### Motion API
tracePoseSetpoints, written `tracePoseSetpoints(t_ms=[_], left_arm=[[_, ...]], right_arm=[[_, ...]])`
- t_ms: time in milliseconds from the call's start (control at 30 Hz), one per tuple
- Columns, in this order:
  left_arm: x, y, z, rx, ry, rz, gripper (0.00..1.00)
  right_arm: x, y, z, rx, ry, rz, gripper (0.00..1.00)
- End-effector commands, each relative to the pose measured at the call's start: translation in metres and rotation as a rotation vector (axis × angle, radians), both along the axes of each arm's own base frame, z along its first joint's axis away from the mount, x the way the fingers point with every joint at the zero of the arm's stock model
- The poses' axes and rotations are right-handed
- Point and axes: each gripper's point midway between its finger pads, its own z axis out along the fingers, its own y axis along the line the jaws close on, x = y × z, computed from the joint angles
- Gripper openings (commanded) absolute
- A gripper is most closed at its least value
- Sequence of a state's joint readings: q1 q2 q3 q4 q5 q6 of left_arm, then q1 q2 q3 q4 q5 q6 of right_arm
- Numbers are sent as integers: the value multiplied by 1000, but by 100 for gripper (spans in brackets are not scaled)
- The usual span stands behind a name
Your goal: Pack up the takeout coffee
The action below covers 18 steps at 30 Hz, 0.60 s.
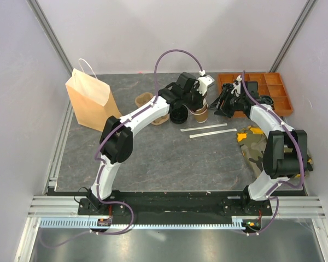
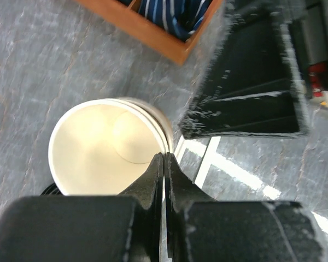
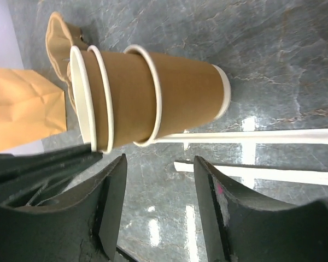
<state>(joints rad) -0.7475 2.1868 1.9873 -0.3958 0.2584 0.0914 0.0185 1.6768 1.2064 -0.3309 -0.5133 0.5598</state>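
Pinching the stack of cups (image 3: pixel 153 98) by its top rim with the left pincer (image 2: pixel 164 159): pressed together on the paper wall, one finger inside the white mouth, one outside. Holding three nested cups upright on the worktop (image 1: pixel 153 158), just right of the pulp carrier (image 1: pixel 151 107). Probably a steadying grip, for drawing one cup free of the others without toppling the lot.

Facing the stack side-on with the right pincer (image 3: pixel 158 185), part open and gripping nothing, the cups just past its fingertips, on the side away from the carrier. Poised, by the look of it, to close around a cup's body; not yet wide enough for that.

Between carrier and stack: a black lid (image 1: pixel 179 115), flat on the worktop, on no cup. Judged early in the task, then: cups unseparated, unlidded, none seen seated in the visible part of the carrier.

Right of the carrier and nearer the arm bases: two white wrapped sticks (image 1: pixel 205 128), apart from the stack. Left of the carrier: a paper bag (image 1: pixel 89 101), standing upright, presumably to receive the packed cups. Well right of the carrier, past both pincers: an orange tray (image 2: pixel 153 39).
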Motion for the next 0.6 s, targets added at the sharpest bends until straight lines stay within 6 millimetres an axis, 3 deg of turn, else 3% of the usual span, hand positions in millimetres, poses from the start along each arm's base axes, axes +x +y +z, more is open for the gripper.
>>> tracePoseSetpoints(t_ms=[0, 167, 333, 567], left_arm=[[7, 6, -2, 35, -25, 18, 2], [5, 2, -4, 34, -10, 6, 2], [0, -2, -8, 40, 0, -18, 2], [-2, -8, 2, 15, -10, -34, 2]], right_arm=[[1, 12, 8, 66, -67, 48, 60], [2, 14, 0, 91, -61, 34, 59], [5, 16, 8, 112, -87, 39, 60], [8, 17, 6, 121, -84, 37, 60]])
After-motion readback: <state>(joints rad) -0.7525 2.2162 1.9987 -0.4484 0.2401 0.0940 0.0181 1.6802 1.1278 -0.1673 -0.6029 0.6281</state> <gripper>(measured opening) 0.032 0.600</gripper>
